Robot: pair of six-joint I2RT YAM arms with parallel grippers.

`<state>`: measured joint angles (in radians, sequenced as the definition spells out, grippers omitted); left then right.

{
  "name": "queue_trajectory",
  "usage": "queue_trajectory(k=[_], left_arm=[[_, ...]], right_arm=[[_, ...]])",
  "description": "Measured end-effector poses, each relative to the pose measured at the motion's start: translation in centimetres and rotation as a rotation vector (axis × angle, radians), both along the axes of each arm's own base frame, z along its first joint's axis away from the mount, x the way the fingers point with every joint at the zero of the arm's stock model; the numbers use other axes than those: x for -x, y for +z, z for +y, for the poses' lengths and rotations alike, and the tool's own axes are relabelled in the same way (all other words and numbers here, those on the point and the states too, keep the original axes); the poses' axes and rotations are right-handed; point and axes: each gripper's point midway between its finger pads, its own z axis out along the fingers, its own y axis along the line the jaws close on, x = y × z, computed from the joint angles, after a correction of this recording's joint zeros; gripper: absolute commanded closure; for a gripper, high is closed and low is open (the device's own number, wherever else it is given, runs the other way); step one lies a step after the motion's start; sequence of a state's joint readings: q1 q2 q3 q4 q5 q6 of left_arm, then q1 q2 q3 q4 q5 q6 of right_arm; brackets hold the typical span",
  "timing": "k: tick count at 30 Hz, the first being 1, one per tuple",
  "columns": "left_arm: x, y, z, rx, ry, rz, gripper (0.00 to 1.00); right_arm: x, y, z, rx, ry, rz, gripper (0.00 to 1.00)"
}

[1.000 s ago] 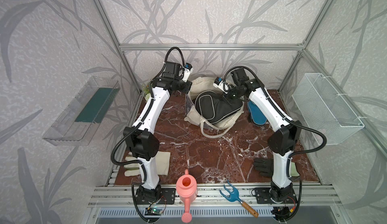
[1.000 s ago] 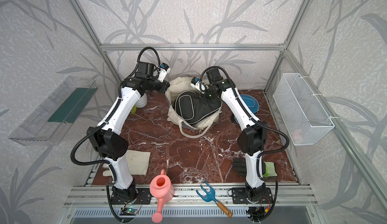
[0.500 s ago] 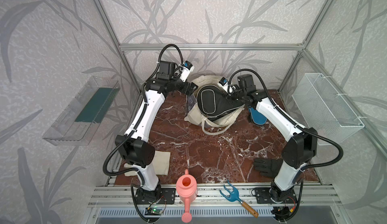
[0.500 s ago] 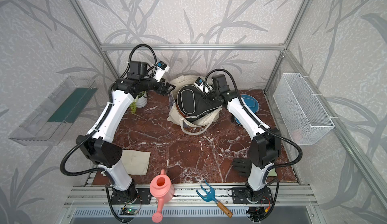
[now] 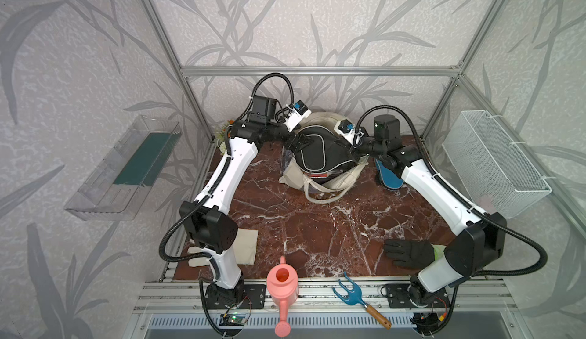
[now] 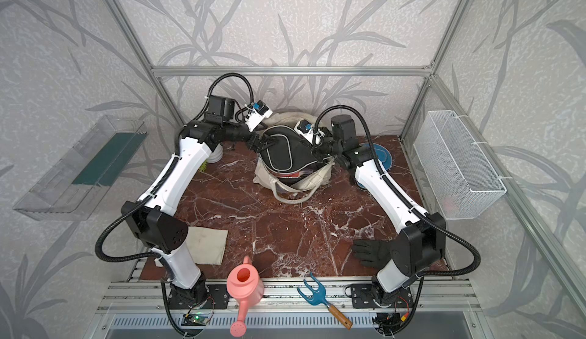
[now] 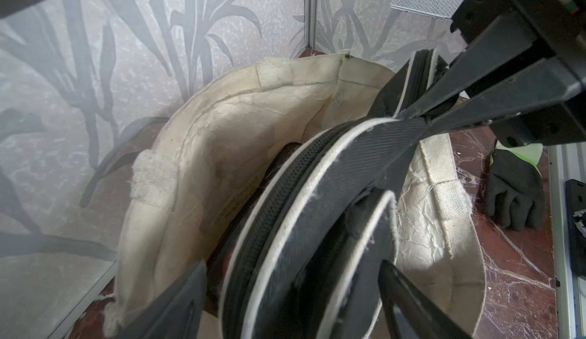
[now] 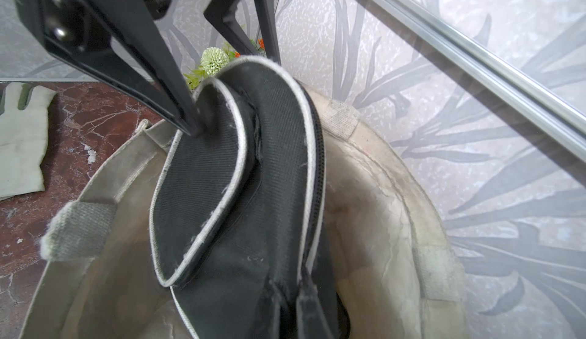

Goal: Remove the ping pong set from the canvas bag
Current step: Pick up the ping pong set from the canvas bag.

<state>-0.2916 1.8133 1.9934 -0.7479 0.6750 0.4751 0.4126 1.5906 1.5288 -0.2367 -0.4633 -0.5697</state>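
The right gripper [image 7: 412,119] is clamped on one end of the black paddle case [image 5: 320,153], holding it on edge over the open mouth of the canvas bag [image 5: 293,175]. The left gripper [image 7: 293,264] stands with its jaws wide apart, straddling the case's other end. A blue paddle case [image 5: 390,177] lies on the tabletop [image 5: 317,226] outside the bag, beside the right arm.

Behind my left fingers [image 7: 177,302] stand grey leaf-patterned walls [image 5: 317,20] in an aluminium frame [image 5: 317,71]; beneath them, a red-brown marble surface [image 5: 317,226], evenly lit.
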Motion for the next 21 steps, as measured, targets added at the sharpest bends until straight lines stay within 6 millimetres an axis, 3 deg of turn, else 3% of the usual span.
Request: queue_trajectory(k=[3, 5, 6, 8, 9, 14, 16, 18, 19, 20, 21], left_arm=[[-0.1, -1.1, -0.7, -0.001, -0.038, 0.020, 0.22], [-0.1, -1.8, -1.2, -0.001, -0.066, 0.039, 0.35], [-0.1, -2.2, -1.3, 0.000, -0.078, 0.049, 0.49], [0.0, -2.3, -1.5, 0.002, -0.100, 0.060, 0.90], [0.2, -2.3, -1.6, 0.008, -0.117, 0.066, 1.00], [1.4, -2.2, -2.0, 0.021, -0.173, 0.085, 1.00], [1.5, -2.3, -2.0, 0.020, -0.180, 0.085, 1.00], [1.7, -2.2, -2.2, 0.016, -0.185, 0.075, 1.00], [1.8, -2.2, -2.2, 0.008, -0.182, 0.066, 1.00], [1.6, -2.4, -2.1, -0.007, -0.171, 0.057, 1.00], [1.6, -2.8, -2.0, -0.021, -0.162, 0.051, 1.00]], right_arm=[[0.1, 0.1, 0.0, 0.003, 0.005, -0.008, 1.00], [0.1, 0.1, 0.0, 0.003, 0.005, -0.009, 1.00], [0.1, 0.1, 0.0, 0.004, 0.005, -0.009, 1.00], [0.1, 0.0, 0.0, 0.007, 0.005, -0.010, 1.00], [0.0, 0.0, -0.1, 0.012, -0.001, -0.014, 1.00], [-0.3, 0.1, -0.7, 0.025, -0.009, -0.020, 0.99], [-0.1, 0.2, -0.8, 0.033, -0.008, -0.002, 0.81], [0.2, 0.7, -1.0, 0.045, -0.011, 0.017, 0.51], [0.5, 1.5, -1.1, 0.044, -0.006, 0.020, 0.27], [0.8, 2.3, -1.0, 0.044, 0.002, 0.014, 0.11], [1.1, 3.5, -1.0, 0.041, 0.010, 0.004, 0.00]])
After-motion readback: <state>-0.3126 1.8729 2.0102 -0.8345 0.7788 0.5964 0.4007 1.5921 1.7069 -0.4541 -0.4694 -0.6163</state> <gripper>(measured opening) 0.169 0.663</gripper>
